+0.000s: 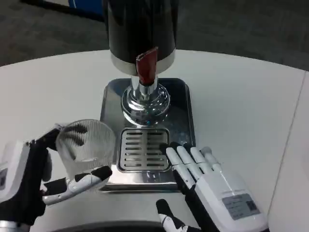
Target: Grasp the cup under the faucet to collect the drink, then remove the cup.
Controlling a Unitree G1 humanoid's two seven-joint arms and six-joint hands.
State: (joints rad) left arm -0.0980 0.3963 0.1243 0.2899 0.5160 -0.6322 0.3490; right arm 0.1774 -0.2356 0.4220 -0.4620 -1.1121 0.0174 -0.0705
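left hand (pixel 29 181) partly hides cup (pixel 87 147)

A demonstration or office-like room is suggested rather than a home kitchen. A round white counter (pixel 251 106) is seen standing on dark grey carpet (pixel 231 24), visible from 10 to 2 o'clock. A black drink dispenser (pixel 141 29) on a steel drip tray (pixel 183 116) is set at 12 o'clock.
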